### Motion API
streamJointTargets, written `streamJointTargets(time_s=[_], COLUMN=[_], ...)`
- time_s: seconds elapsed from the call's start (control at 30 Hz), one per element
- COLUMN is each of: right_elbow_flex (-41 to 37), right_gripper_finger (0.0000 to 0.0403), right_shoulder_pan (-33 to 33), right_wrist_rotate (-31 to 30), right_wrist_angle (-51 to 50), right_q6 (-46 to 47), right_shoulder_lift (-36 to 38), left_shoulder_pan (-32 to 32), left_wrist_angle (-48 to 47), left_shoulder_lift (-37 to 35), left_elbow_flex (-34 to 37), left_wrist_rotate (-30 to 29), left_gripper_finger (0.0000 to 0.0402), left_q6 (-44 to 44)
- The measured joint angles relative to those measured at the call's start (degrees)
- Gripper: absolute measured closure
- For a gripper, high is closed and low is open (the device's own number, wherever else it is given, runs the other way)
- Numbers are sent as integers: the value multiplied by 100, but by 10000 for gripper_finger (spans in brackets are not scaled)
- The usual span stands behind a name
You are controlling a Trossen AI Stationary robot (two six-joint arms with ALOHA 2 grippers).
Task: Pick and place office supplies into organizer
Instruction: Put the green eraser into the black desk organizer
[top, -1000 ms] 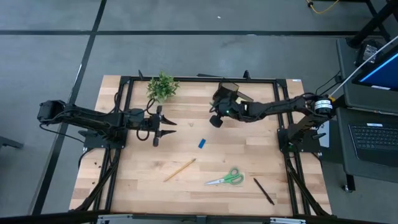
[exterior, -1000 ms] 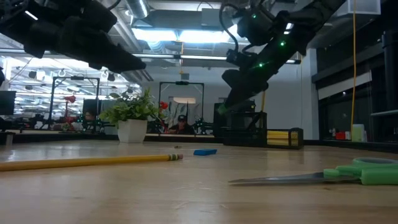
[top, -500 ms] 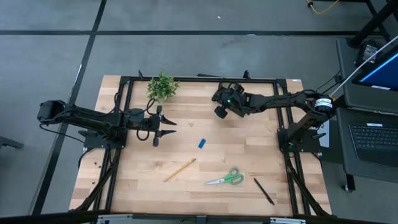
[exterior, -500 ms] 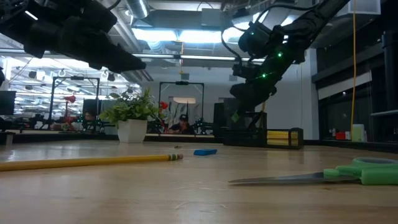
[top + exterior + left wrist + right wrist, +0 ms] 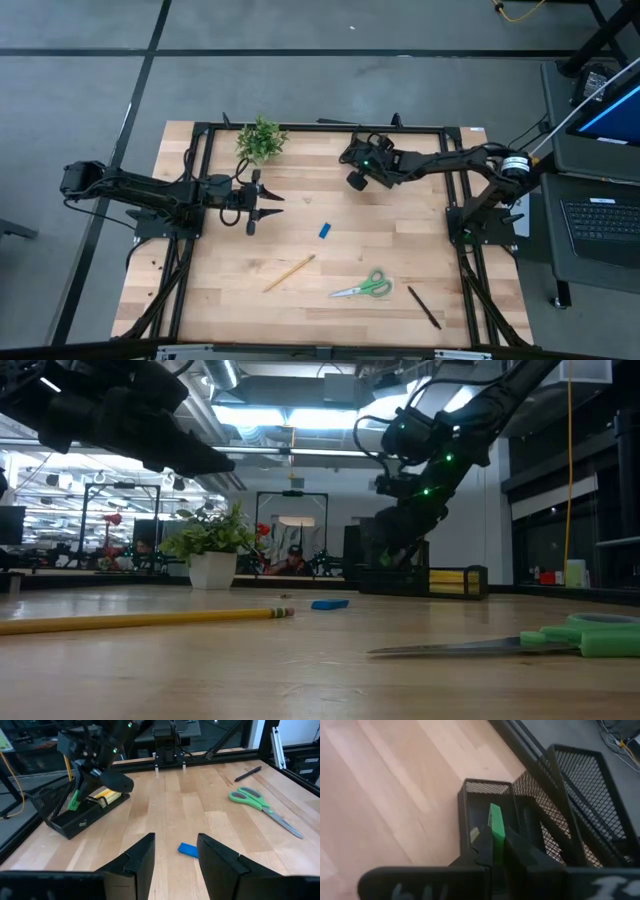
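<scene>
Both arms are dark, slim, multi-joint assemblies with matte black housings. The left arm, at centre left of the high view, carries looped black cabling near its wrist and ends in a tool with two tapered black fingers. The right arm, at upper right, has a silver-white ring with markings at one joint and small green indicator lights near its wrist. In the left wrist view, the tool fingers appear as broad, angular black plates with bevelled edges.
</scene>
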State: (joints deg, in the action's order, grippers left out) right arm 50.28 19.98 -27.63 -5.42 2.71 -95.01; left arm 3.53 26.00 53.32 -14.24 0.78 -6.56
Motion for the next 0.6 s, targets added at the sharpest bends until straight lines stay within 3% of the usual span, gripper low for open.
streamJointTargets(time_s=[0.6], right_elbow_flex=[-2], right_gripper_finger=[373], right_shoulder_pan=[34], right_wrist_rotate=[-187], right_wrist_angle=[78], right_q6=[122], right_shoulder_lift=[-295], left_shoulder_pan=[1], left_wrist_angle=[-3], left_shoulder_lift=[0], left_elbow_flex=[0], left_wrist_rotate=[-243], left_gripper_finger=[261], left_q6=[41])
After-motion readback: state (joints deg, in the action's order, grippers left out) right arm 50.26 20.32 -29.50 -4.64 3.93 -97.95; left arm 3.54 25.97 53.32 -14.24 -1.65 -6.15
